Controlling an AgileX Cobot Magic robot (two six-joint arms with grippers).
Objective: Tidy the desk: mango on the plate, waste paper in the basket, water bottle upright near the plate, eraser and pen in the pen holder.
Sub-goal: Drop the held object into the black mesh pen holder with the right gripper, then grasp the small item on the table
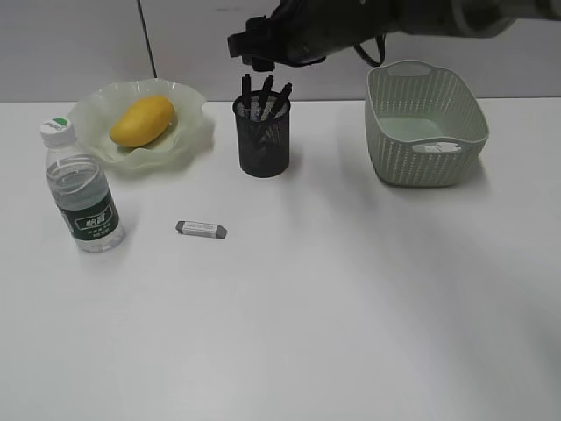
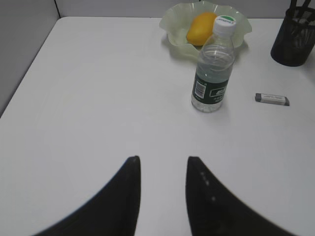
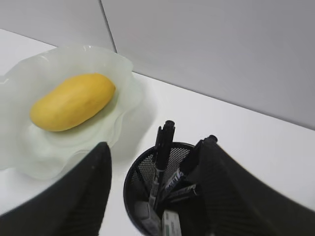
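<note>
A: Your right gripper (image 3: 152, 187) hangs over the holder (image 1: 262, 137), jaws spread and empty, pens inside. The left gripper (image 2: 162, 189) is parted, holding nothing.

B: What's left?

A: The eraser (image 1: 202, 230), flat on the desk (image 1: 351, 307) between bottle (image 1: 81, 190) and holder. It's probably light, stiff and thin; pinch its long sides, low.

Front slant view; 2 wrist close-ups
</note>
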